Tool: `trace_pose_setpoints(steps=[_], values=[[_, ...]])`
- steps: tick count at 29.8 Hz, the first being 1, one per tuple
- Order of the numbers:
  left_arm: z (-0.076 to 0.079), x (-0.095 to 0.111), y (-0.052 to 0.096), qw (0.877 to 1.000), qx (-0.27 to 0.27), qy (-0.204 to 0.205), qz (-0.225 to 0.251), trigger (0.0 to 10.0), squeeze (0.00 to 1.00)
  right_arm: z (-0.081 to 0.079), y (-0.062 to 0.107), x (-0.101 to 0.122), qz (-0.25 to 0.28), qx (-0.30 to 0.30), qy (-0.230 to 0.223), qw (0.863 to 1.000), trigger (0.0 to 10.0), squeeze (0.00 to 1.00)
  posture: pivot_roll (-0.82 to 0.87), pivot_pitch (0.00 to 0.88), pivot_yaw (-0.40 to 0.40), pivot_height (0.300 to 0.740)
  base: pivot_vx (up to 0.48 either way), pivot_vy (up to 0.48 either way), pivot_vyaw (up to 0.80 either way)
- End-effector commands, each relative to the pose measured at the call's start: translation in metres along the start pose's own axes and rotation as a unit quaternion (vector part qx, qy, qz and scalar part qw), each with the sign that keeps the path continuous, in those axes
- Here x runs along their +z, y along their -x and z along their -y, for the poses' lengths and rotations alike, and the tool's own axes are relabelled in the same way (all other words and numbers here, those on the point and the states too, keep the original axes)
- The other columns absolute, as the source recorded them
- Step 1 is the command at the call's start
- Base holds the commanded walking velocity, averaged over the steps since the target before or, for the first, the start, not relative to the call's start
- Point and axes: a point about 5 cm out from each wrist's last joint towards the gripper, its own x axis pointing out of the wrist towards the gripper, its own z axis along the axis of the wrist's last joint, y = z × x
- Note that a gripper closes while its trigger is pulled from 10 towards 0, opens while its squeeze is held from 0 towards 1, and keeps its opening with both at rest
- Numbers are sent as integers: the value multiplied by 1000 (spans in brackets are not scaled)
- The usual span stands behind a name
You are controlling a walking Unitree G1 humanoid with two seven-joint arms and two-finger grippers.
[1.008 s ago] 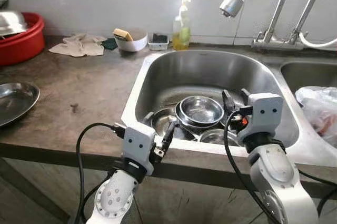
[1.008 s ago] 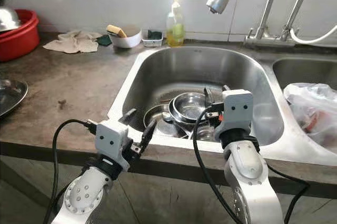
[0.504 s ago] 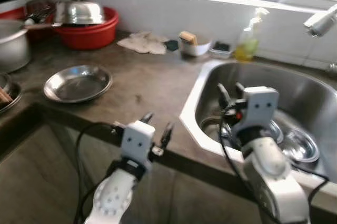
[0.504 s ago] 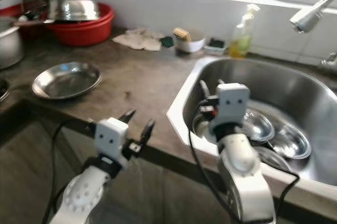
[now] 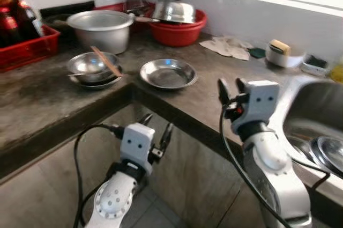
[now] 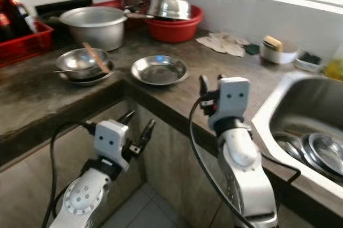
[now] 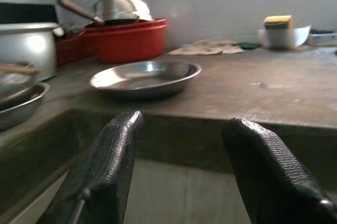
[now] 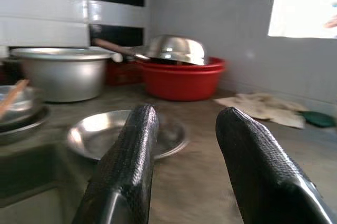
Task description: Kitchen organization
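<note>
While both arms are hovering empty in front of the bench (image 5: 48, 104), the shallow steel plate (image 5: 167, 73) is serving as the landmark, lying flat near the bench's inner corner. Going from largest down: the big aluminium pot (image 5: 101, 28) is standing behind the plate to its left, the red basin (image 5: 179, 30) with an upturned steel bowl is sitting directly behind it, and the stacked steel bowls (image 5: 92, 69) with a wooden stick across them are resting just left of it.

Judging by its look, the plate is light, stiff and slippery, best pinched at its thin rim on the near edge. Being round, it is offering no long axis; its hollow is facing up.

The right tool (image 5: 230, 89) is hanging spread open, near the plate's right side. The left tool (image 5: 156, 126) is also gaping, in front of the bench edge, a little above the height of the bench top.
</note>
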Motion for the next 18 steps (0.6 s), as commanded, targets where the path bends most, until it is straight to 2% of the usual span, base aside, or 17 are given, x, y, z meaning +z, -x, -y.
trace_pose_setpoints(steps=[1, 8, 9, 16, 18], values=[[4, 2, -1, 1000, -4, -1, 4, 10000, 0, 8, -1, -3, -12, -14, -2, 1000, 10000, 0, 141, 65, -34, 740, 0, 0, 0], [3, 1, -1, 1000, 1, -6, 2, 10000, 0, 4, -5, -5, -18, 14, 4, 1000, 10000, 0, 139, 66, -32, 740, 0, 0, 0], [3, 2, -1, 1000, 1, -7, 3, 10000, 0, 2, -5, -7, -25, 23, 15, 999, 10000, 0, 141, 71, -33, 740, 0, 0, 800], [2, 2, -2, 1000, 6, -12, 2, 10000, 0, -1, -5, -16, -55, 39, 16, 998, 10000, 0, 148, 76, -36, 740, 0, 0, 800], [1, 1, -1, 1000, 13, -1, -4, 10000, 0, 5, 3, -25, -69, 33, 13, 997, 10000, 0, 149, 76, -35, 740, 0, 0, 0]])
